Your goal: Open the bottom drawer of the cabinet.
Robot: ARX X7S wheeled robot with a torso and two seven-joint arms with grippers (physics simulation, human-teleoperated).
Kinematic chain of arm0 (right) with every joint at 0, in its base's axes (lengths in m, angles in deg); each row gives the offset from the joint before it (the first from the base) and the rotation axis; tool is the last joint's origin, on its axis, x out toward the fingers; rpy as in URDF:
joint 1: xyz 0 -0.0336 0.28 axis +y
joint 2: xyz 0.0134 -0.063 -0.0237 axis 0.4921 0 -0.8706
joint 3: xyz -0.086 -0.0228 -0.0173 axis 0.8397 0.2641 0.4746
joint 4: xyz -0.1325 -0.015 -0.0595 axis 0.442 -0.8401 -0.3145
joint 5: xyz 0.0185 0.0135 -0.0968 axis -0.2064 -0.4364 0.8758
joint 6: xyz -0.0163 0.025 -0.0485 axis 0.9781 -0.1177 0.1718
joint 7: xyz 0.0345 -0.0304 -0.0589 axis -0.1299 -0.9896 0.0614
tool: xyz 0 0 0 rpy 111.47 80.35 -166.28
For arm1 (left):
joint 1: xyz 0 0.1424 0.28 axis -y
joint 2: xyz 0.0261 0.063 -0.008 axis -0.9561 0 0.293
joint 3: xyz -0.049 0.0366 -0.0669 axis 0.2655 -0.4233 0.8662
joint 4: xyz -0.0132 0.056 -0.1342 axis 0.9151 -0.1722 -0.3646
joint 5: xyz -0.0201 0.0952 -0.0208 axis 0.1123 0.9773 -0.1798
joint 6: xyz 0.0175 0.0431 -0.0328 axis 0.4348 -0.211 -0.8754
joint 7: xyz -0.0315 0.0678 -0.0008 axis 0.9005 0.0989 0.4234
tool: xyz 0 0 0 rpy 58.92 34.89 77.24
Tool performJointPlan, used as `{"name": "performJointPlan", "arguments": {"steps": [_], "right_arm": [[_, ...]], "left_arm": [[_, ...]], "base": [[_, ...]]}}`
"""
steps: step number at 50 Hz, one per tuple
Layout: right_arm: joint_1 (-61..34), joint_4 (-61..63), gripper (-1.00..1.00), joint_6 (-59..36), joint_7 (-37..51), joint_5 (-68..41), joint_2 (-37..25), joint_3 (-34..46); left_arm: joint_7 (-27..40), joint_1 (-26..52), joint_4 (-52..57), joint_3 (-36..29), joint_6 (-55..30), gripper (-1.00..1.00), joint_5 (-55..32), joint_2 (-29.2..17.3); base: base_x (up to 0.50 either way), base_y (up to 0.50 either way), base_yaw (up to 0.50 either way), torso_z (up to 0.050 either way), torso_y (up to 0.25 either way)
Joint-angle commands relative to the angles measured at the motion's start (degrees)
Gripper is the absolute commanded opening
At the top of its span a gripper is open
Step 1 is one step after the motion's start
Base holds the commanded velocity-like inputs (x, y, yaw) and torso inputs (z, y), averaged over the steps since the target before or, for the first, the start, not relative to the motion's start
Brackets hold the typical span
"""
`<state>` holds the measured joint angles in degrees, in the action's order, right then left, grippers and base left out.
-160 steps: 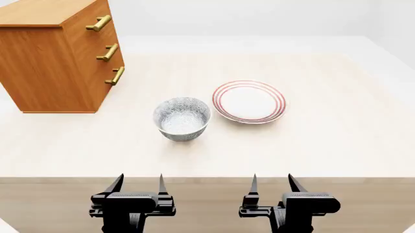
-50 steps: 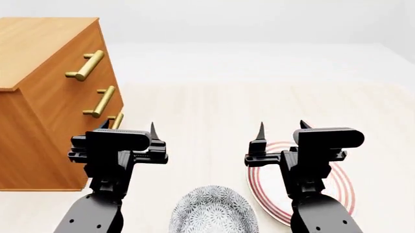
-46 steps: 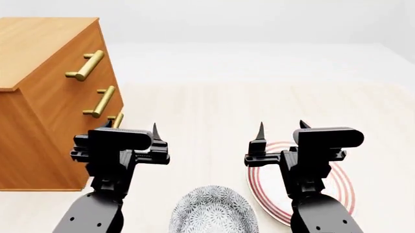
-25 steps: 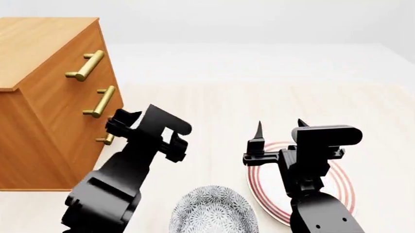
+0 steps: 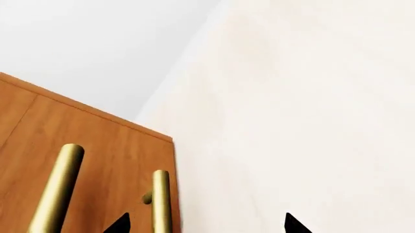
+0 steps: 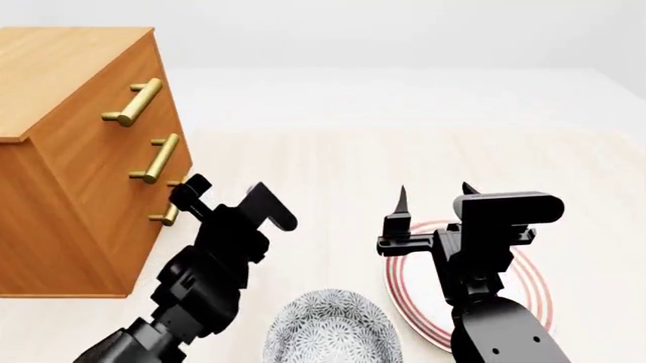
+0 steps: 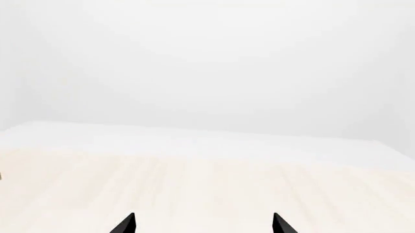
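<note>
- The fingers of the left gripper [image 6: 232,198] stand apart with nothing between them, tilted toward the cabinet front; one finger sits just beside the lowest brass handle [image 6: 166,214].
- The right gripper [image 6: 434,198] hangs spread and empty too, above the red-rimmed plate [image 6: 533,291] and well apart from the cabinet.
- Nearest the camera, a patterned bowl [image 6: 333,329] sits on the pale table [image 6: 333,166] between the two arms, with the plate beside it.
- The cabinet [image 6: 60,151] stands at the table's left side, its three handles facing the arms. The bottom drawer [image 6: 151,238] looks fully closed, its front flush with the ones above.
- In the left wrist view, one fingertip lies close beside a handle [image 5: 160,199] near the cabinet's edge. The framing is tight, so I judge rather than see that this is the lowest one.
- Risks from here:
  - Closing now would likely miss, because the bar seems to lie beside one finger, not between both.
  - Drifting upward could catch the middle handle [image 6: 156,159], since the handles are identical and stacked closely.
  - A slanted pull could drag the whole cabinet or slip off the smooth bar.
</note>
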<state>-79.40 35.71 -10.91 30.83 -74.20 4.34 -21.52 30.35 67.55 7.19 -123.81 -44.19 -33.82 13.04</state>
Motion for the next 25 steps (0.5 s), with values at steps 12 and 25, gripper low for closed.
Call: {"name": "performJointPlan", "arguments": {"steps": [12,25], "right_arm": [[0.23,-0.37,1.00,0.65,0.61,-0.72,-0.39,0.26],[0.65,-0.92,1.00,1.45,0.78,-1.15,-0.55,0.49]], "left_arm": [[2.63,4.77,-23.34,-0.57,8.34,1.00,-0.45,3.23],[4.97,11.50,-49.24,1.28,21.68,1.00,-2.63,8.27]], "base": [[0.00,0.00,0.00,0.000,0.000],[0.00,0.00,0.00,0.000,0.000]]}}
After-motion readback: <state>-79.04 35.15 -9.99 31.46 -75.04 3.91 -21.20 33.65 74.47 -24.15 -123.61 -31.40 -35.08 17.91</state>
